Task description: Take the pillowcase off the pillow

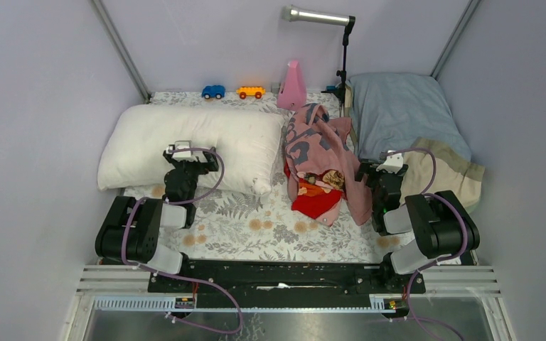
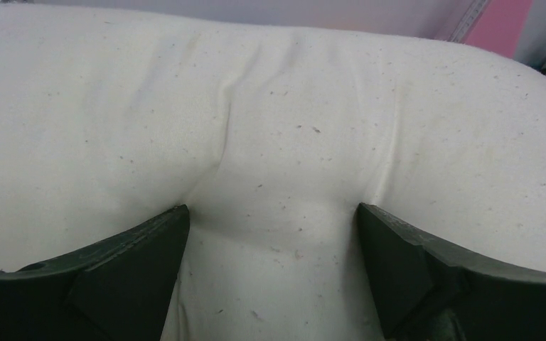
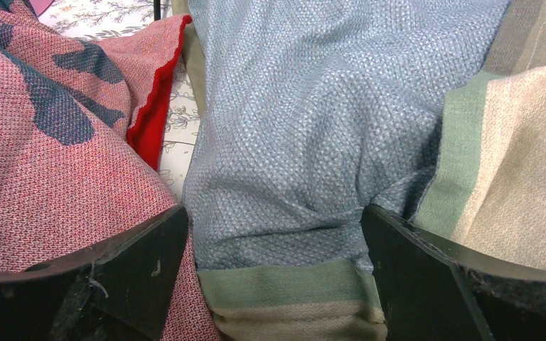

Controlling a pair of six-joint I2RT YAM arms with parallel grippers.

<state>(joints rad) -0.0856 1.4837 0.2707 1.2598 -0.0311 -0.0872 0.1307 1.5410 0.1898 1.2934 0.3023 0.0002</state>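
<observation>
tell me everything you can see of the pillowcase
The pillowcase lies crumpled in a heap on the floral sheet, fully off the white pillow and between it and the grey-blue pillow, whose edge it meets. Mostly its faded pink woven inside shows, with dark shapes; a bright red patch shows at the near end. The right pincer stands open beside it.

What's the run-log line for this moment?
pillowcase: off, crumpled beside pillow | pillow: bare | left gripper: open at pillow | right gripper: open, over grey-blue pillow

left arm (image 1: 181, 183): fingers (image 2: 114, 277) wide apart | right arm (image 1: 385, 190): fingers (image 3: 114, 277) wide apart (both reaching forward)
</observation>
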